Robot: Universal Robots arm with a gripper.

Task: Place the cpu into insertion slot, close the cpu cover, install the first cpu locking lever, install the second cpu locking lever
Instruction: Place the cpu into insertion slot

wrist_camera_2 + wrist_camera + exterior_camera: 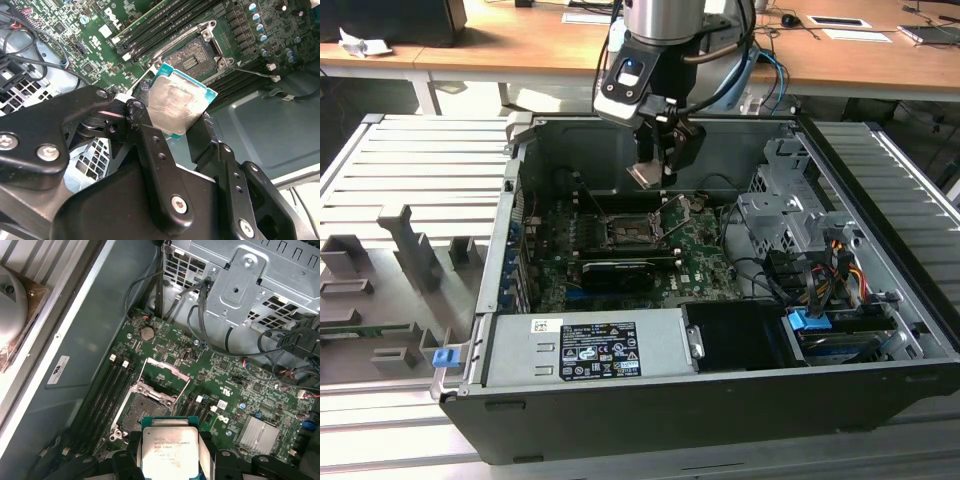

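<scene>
My gripper [658,168] hangs inside the open computer case, shut on the cpu [645,176], a small square chip with a dull silver top. In both wrist views the cpu [177,105] [169,450] sits between the black fingers [145,132], held by two opposite edges and tilted. The insertion slot [624,232] [141,412] [192,56] lies open on the green motherboard, below the chip and apart from it. The cpu cover [164,376], a thin silver frame, stands raised at the slot's right edge. A thin metal lever [255,74] sticks out beside the slot.
A grey power supply box [585,350] fills the case's near corner, with a long black expansion card [612,272] behind it. A metal drive cage [785,215] and bundled cables [820,285] are at the exterior view's right. Memory slots [107,390] flank the socket.
</scene>
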